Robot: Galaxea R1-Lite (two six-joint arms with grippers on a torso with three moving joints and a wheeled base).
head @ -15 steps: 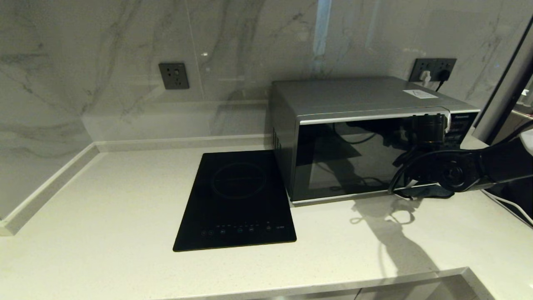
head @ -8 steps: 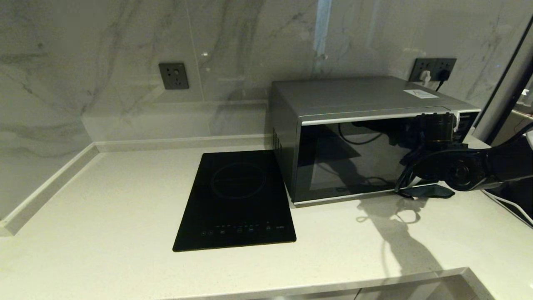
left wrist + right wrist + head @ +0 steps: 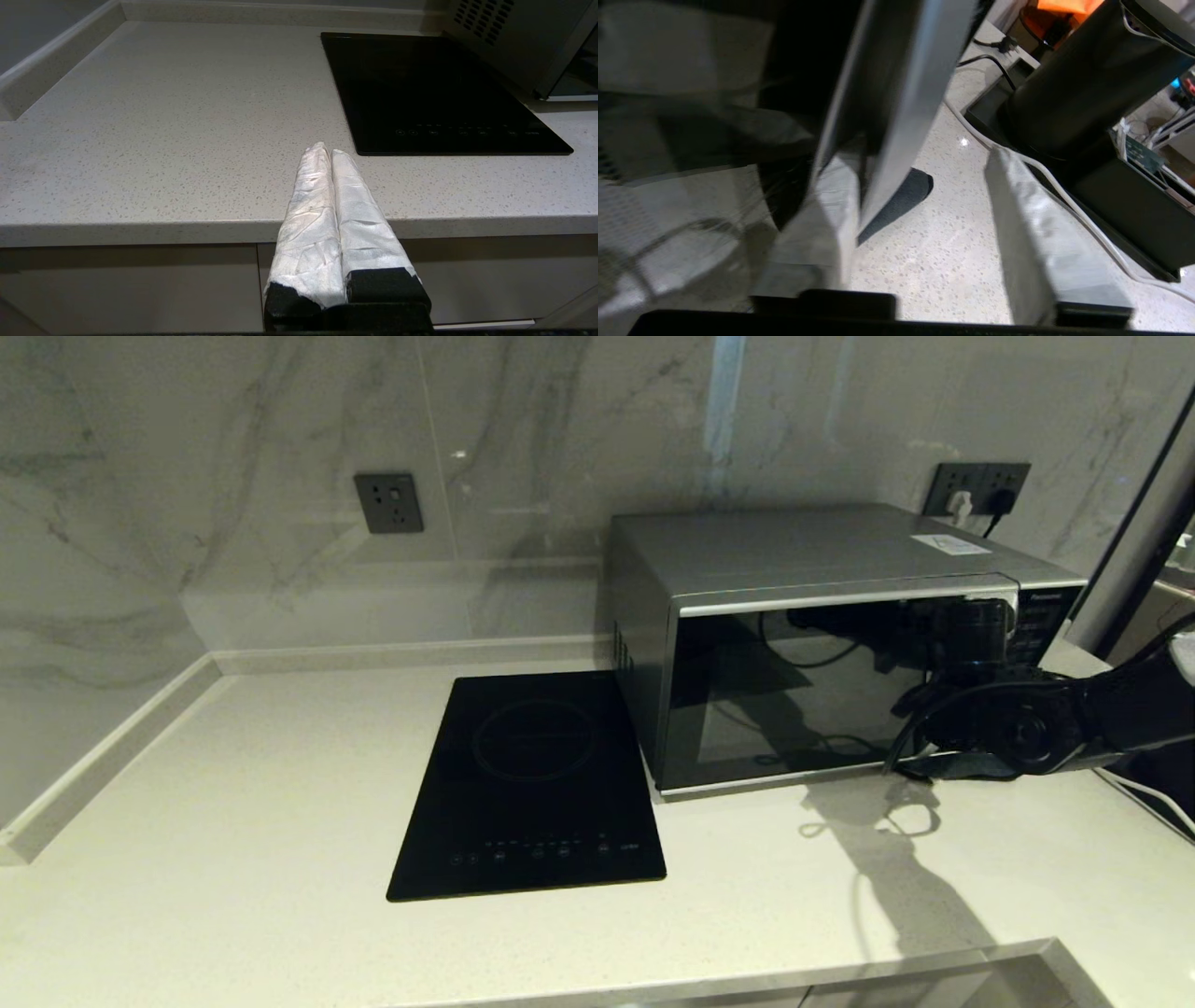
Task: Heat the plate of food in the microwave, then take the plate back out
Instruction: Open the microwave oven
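Note:
The silver microwave (image 3: pixel 794 551) stands at the back right of the counter, its dark glass door (image 3: pixel 794 691) facing me. The plate of food is out of view. My right arm (image 3: pixel 1022 733) reaches across the door's right end. In the right wrist view my right gripper (image 3: pixel 917 156) is open and pointing forward, nearly level. The curved silver handle (image 3: pixel 896 93) runs between its white-wrapped fingers (image 3: pixel 1031 224), close beside the inner one. My left gripper (image 3: pixel 328 150) is shut on nothing, parked low at the counter's front edge.
A flat black induction cooktop (image 3: pixel 527 784) lies left of the microwave. A dark grey flat piece (image 3: pixel 971 765) lies at the microwave's front right corner. Right of it stands a black appliance (image 3: pixel 1087 93) with a white cable (image 3: pixel 1069 200). Wall sockets (image 3: pixel 387 502) sit behind.
My right arm has stayed in place at the door's handle end. The left arm has not moved.

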